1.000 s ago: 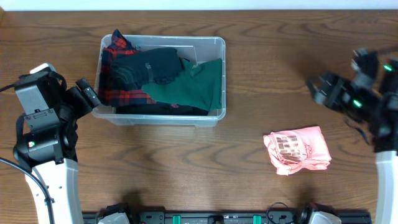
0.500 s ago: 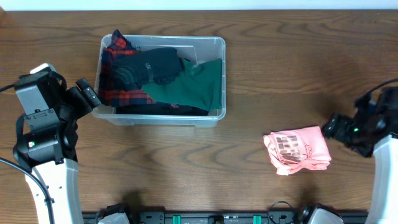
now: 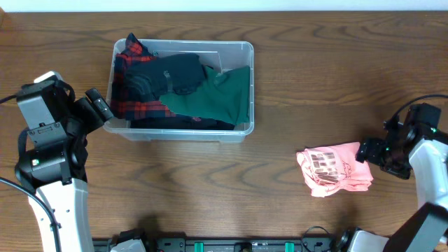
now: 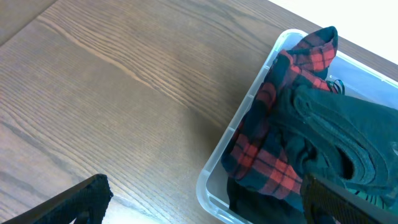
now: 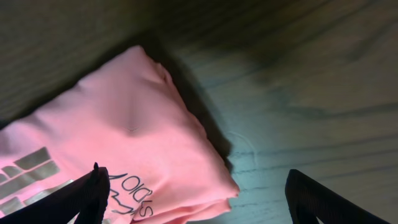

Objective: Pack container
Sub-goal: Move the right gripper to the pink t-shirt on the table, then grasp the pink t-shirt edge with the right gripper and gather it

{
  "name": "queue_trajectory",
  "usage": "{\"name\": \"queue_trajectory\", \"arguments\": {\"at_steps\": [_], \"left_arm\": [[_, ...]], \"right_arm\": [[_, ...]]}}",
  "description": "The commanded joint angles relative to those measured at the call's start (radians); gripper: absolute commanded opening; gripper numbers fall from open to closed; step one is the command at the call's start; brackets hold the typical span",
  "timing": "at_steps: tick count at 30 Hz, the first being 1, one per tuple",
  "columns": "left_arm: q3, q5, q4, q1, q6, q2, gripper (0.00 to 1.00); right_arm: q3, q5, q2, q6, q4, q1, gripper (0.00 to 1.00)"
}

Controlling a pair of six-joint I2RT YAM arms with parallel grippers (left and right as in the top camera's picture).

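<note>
Since the folded pink T-shirt (image 3: 334,168) lies alone on the counter (image 3: 210,189) toward the near edge, well apart from the container, it is probably the next item to pack. That would explain why the right end effector (image 3: 369,151) sits just beside its right edge, fingers spread and holding nothing. Silver block letters are printed on the shirt, but they are cut off in the wrist view and I cannot read a word. Farther back, the left end effector (image 3: 99,108), also spread and empty, waits by the left wall of the container (image 3: 241,49), perhaps to steady it. Inside lie a red plaid shirt (image 3: 126,77), a black garment (image 3: 175,73) and a green garment (image 3: 217,94); a pale label-like patch (image 3: 218,59) shows no legible text.
</note>
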Motion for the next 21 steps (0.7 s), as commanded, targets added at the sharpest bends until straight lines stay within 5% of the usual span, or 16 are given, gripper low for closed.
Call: {"name": "queue_trajectory", "arguments": {"at_steps": [1,10,12,14,18,21], "left_arm": [[-0.002,-0.012,-0.001,0.003,-0.016,0.0,0.98],[-0.002,-0.012,-0.001,0.003,-0.016,0.0,0.98],[-0.002,-0.012,-0.001,0.003,-0.016,0.0,0.98],[-0.002,-0.012,-0.001,0.003,-0.016,0.0,0.98],[-0.002,-0.012,-0.001,0.003,-0.016,0.0,0.98],[-0.002,-0.012,-0.001,0.003,-0.016,0.0,0.98]], "right_arm": [[-0.01,-0.025,0.054,-0.026,-0.003,-0.006,0.87],[-0.01,-0.107,0.15,-0.063,-0.061,-0.004,0.73],[-0.011,-0.117,0.163,-0.061,-0.068,-0.004,0.61],[-0.011,-0.137,0.166,-0.057,-0.069,-0.004,0.38],[-0.016,-0.138,0.166,-0.013,-0.066,-0.004,0.44],[-0.022,-0.137,0.166,0.015,-0.04,-0.005,0.21]]}}
